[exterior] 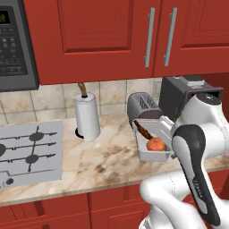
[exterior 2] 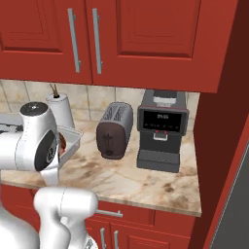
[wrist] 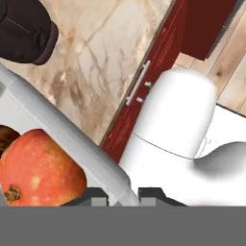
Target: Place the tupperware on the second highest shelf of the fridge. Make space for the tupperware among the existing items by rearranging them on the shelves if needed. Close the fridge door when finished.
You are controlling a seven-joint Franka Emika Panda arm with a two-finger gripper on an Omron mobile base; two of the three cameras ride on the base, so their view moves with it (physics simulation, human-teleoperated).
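Left base view shows the tupperware (exterior: 153, 142) held in the air above the marble desk (exterior: 103, 163), toward the desk's right end, with the white arm rising just to its right and covering its right end. It is a pale grey, open rectangular tub holding a round orange-red fruit (exterior: 155, 144) and a dark reddish-brown piece behind it. Behind the tub, toward the back edge by the tiled wall, stand a toaster (exterior: 142, 106) and a black coffee machine (exterior: 180, 95); a paper towel roll (exterior: 86, 117) stands upright to the left, well apart from the tub, and a cooktop (exterior: 27, 152) lies at the left end. Bare marble lies between the roll and the tub and along the front edge.

In the hand view the tool (wrist: 124, 194) is pressed together, pinching the tub's grey rim (the rim runs diagonally between the two dark tips). The fruit sits just inside that rim, and past it the desk's front edge drops to red cabinet fronts.

In the right base view the tub (exterior 2: 68, 142) lies left of the toaster, and red upper cabinets (exterior 2: 146, 39) hang over the desk.
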